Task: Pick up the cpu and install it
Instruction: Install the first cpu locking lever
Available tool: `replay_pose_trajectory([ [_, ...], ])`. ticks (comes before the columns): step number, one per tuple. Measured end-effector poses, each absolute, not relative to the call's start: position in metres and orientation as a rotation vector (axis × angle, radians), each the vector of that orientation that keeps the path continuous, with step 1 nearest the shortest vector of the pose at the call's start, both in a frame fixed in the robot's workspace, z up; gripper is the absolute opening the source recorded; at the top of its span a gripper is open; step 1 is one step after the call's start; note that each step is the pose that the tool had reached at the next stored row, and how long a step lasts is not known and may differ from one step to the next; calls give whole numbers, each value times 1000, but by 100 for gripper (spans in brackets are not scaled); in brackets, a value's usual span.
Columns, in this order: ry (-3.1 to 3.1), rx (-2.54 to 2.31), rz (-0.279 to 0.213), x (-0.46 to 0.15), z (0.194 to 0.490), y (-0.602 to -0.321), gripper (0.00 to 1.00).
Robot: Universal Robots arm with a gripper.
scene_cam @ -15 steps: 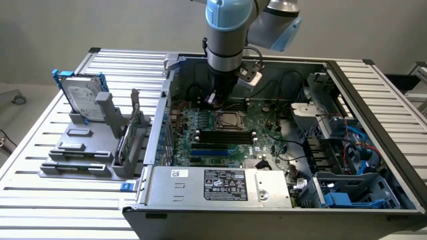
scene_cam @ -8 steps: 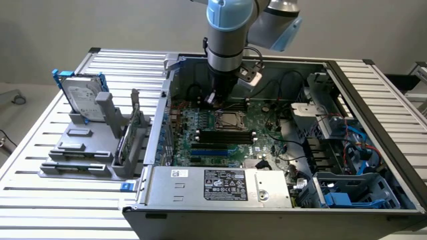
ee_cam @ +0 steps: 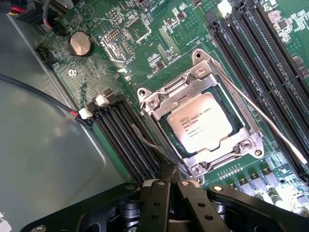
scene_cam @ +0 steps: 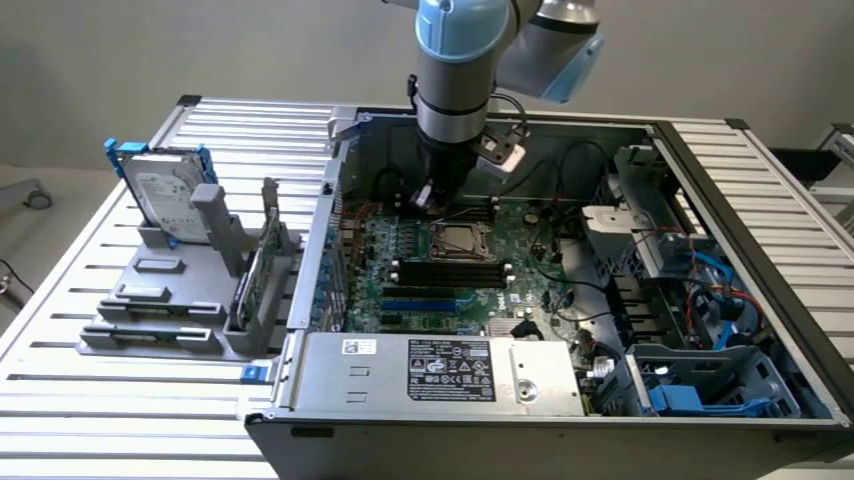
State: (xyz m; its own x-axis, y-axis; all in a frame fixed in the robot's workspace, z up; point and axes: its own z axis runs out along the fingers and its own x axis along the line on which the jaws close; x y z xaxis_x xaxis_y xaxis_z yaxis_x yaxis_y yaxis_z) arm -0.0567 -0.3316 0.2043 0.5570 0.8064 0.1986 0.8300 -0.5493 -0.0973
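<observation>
gripper (ee_cam: 169,175): fingers pressed together, empty, making a narrow tip that fits between the socket (ee_cam: 154,102) corner and the memory slots (ee_cam: 123,140).
cpu (ee_cam: 202,126): lies flat within the socket frame, apparently already seated.

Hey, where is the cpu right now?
In the wrist view, the cpu lies in the metal-framed socket on the green board, between two banks of black memory slots.

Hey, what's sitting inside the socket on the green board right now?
The cpu lies flat inside the socket's metal frame, silver printed top facing up. Whatever lies beneath the chip is covered and cannot be seen.
</observation>
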Motion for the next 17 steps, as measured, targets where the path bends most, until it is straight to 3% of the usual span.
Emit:
replay_pose_trajectory([
  [17, -1385, -2609, -193, -50, 203, -330, 11],
])
